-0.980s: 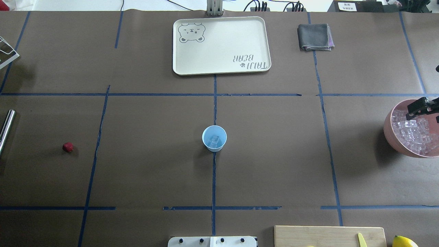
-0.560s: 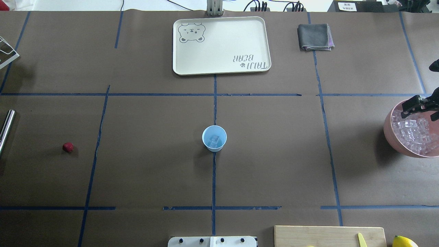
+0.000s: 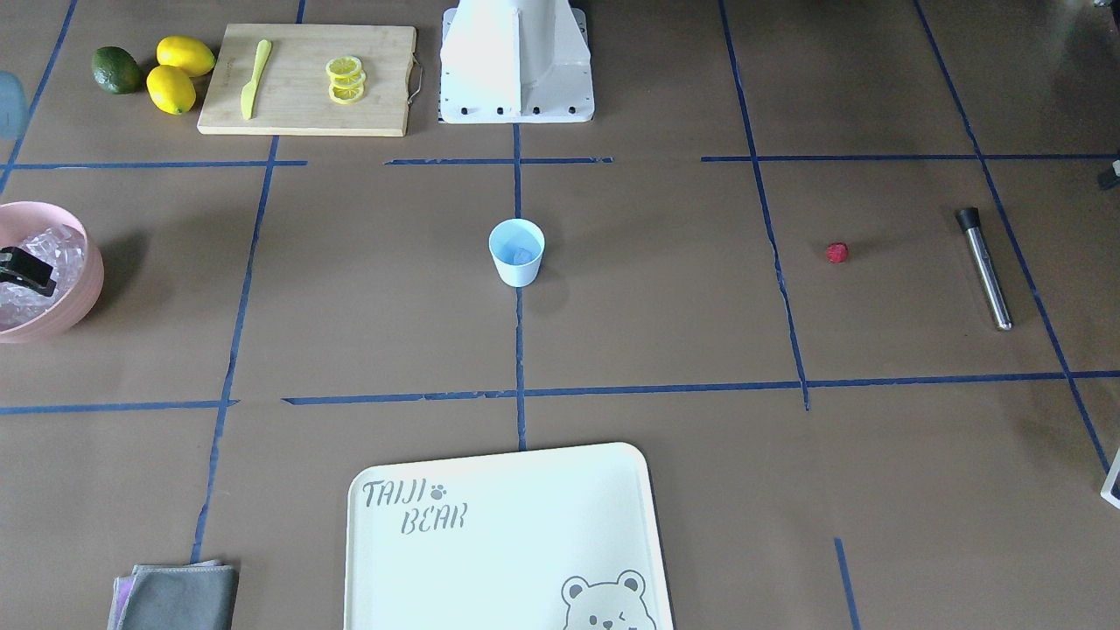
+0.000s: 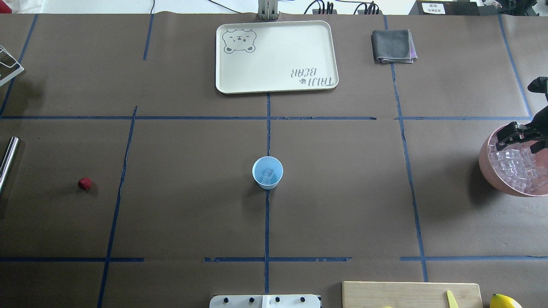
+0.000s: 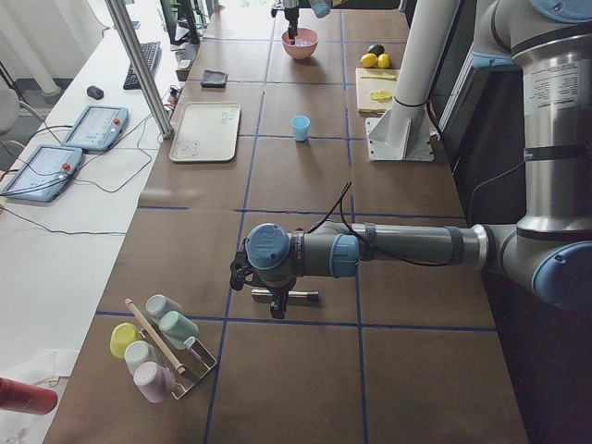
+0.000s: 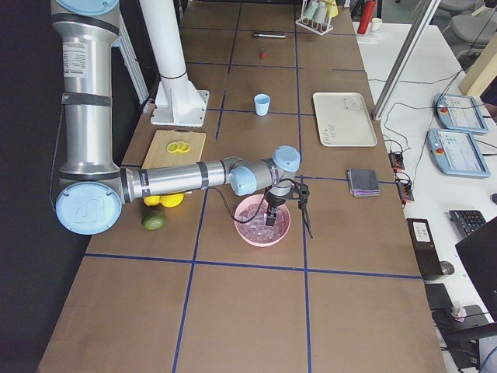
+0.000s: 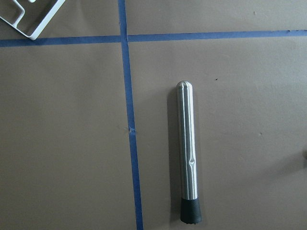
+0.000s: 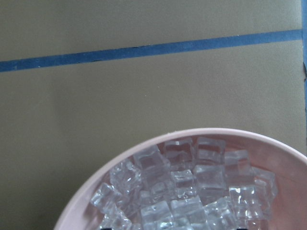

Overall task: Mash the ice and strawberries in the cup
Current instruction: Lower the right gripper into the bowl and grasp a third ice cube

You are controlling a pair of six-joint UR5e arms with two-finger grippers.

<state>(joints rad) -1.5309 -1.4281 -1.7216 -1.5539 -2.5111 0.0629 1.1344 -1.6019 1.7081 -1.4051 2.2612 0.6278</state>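
Observation:
The light-blue cup (image 4: 267, 172) stands at the table's centre, with an ice cube (image 4: 268, 173) inside; it also shows in the front view (image 3: 516, 252). The red strawberry (image 4: 84, 184) lies alone on the paper at the left. The pink bowl (image 4: 486, 169) at the right edge holds several ice cubes (image 8: 192, 187). My right gripper (image 4: 516, 145) hangs over the bowl's far side, jaws apart, with nothing seen between them. My left gripper (image 5: 273, 301) shows only in the exterior left view, above a steel muddler (image 7: 187, 153); it is open.
A cream tray (image 4: 276, 85) and a grey cloth (image 4: 393, 46) lie at the far side. A cutting board (image 3: 306, 114) with lemon slices and a yellow knife, two lemons (image 3: 179, 74) and an avocado sit near the robot base. A cup rack (image 5: 162, 347) stands at the left end.
My right gripper has shifted slightly left over the bowl's far rim, and more of the arm shows at the right edge. The cup and the strawberry have not moved.

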